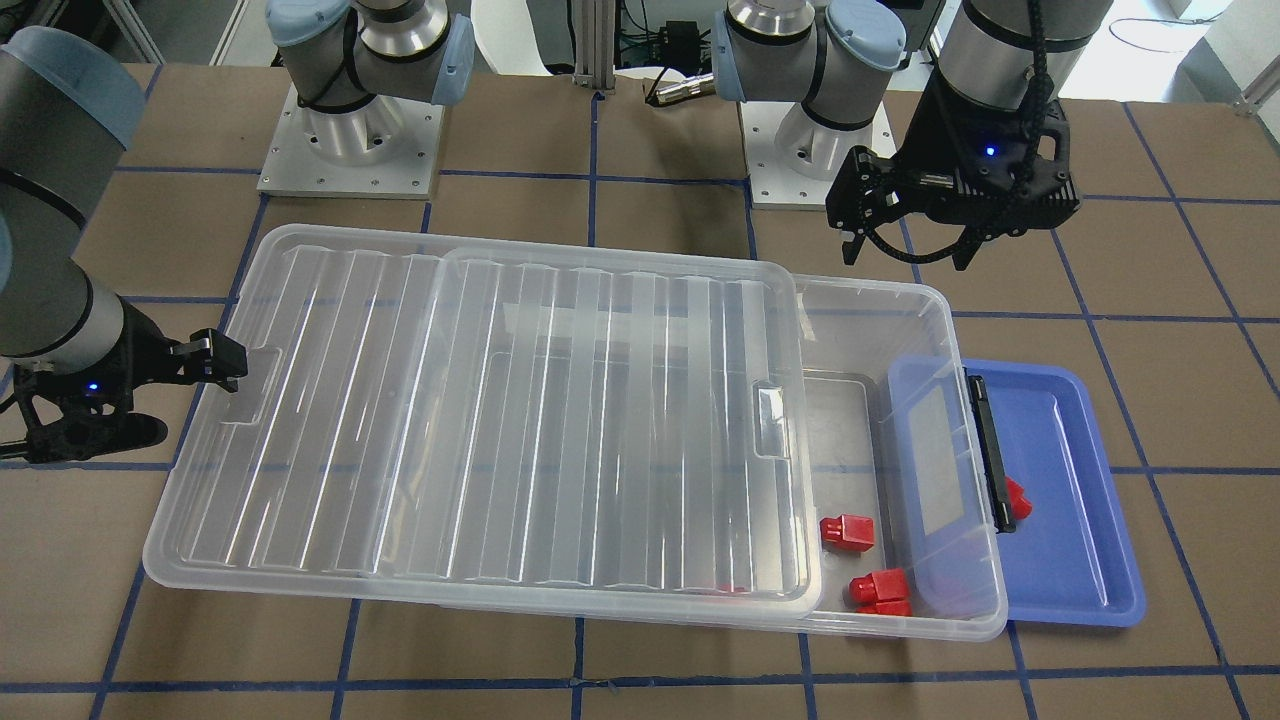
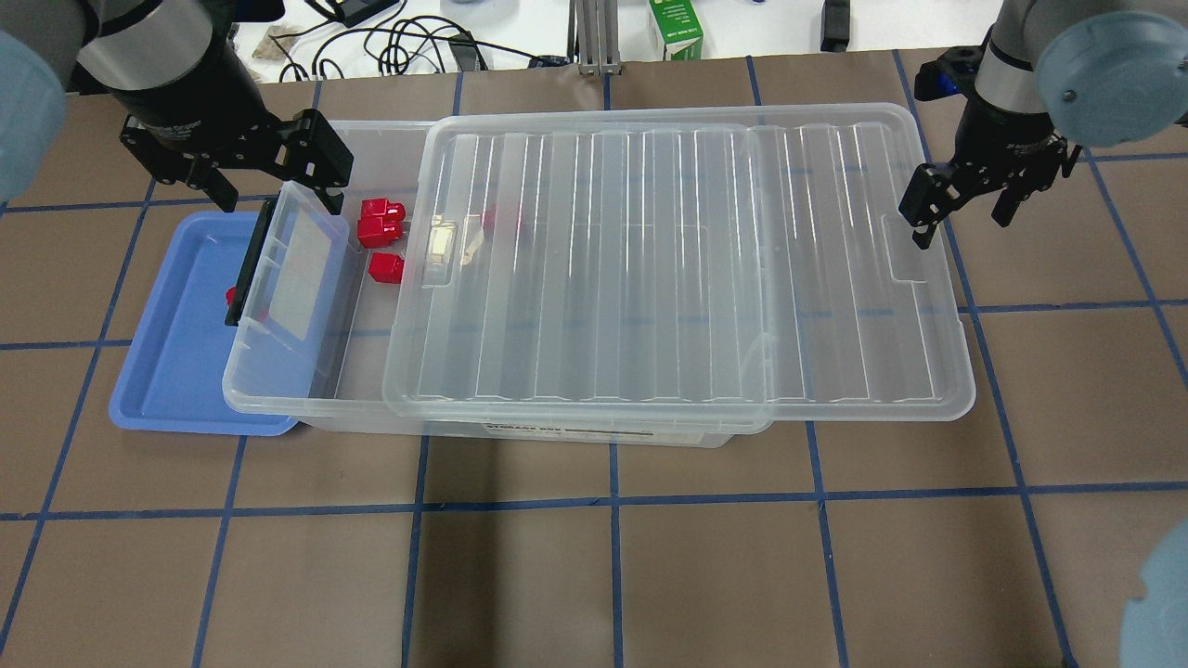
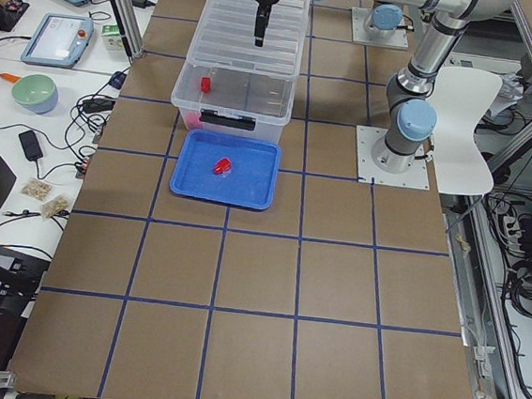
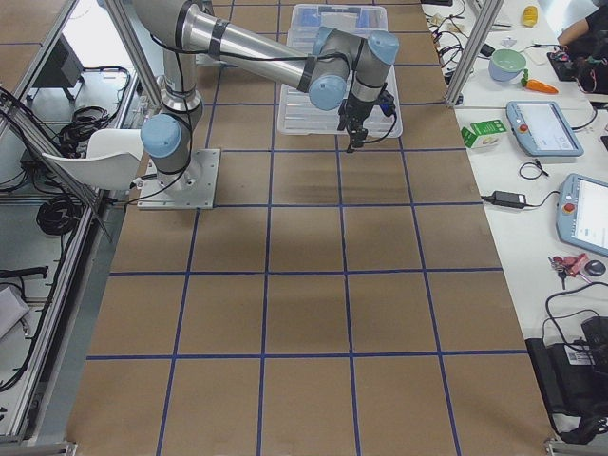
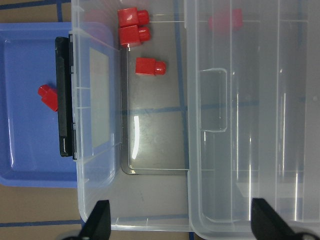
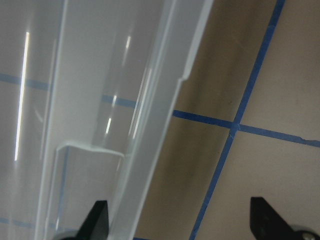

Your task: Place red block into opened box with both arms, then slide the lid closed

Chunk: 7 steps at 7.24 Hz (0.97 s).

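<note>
At the open end of the box [image 5: 150,200], the left gripper [image 2: 277,190] hangs wide open and empty; one red block [image 5: 48,96] lies outside, in the blue tray [image 5: 25,150]. The right gripper [image 2: 963,223], likewise spread and empty, sits beside the overhanging edge of the lid [image 2: 687,278]. Push squarely, and only once that block is loaded.

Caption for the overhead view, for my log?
Lid partly covering box, red blocks inside, one block in blue tray; left gripper and right gripper open at either end.
</note>
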Motion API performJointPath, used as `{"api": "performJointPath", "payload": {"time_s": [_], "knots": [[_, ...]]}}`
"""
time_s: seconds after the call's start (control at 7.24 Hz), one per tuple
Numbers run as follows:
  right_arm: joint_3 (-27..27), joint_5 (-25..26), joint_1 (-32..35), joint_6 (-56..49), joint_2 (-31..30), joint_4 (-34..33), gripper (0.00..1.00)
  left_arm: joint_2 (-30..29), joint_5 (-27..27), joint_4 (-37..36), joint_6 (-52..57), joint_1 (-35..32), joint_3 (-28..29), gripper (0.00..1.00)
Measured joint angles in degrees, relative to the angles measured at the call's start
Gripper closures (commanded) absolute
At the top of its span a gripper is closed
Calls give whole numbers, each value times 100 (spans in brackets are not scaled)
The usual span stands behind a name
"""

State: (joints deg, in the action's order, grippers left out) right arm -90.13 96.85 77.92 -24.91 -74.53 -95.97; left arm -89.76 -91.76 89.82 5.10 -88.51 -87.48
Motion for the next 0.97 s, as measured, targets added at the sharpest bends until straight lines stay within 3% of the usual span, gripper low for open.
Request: {"api": "performJointPath", "payload": {"time_s": [0.97], "knots": [[17,149,-280,-464,0,4,0,-6,-4,0,0,-8,-6,0]]}}
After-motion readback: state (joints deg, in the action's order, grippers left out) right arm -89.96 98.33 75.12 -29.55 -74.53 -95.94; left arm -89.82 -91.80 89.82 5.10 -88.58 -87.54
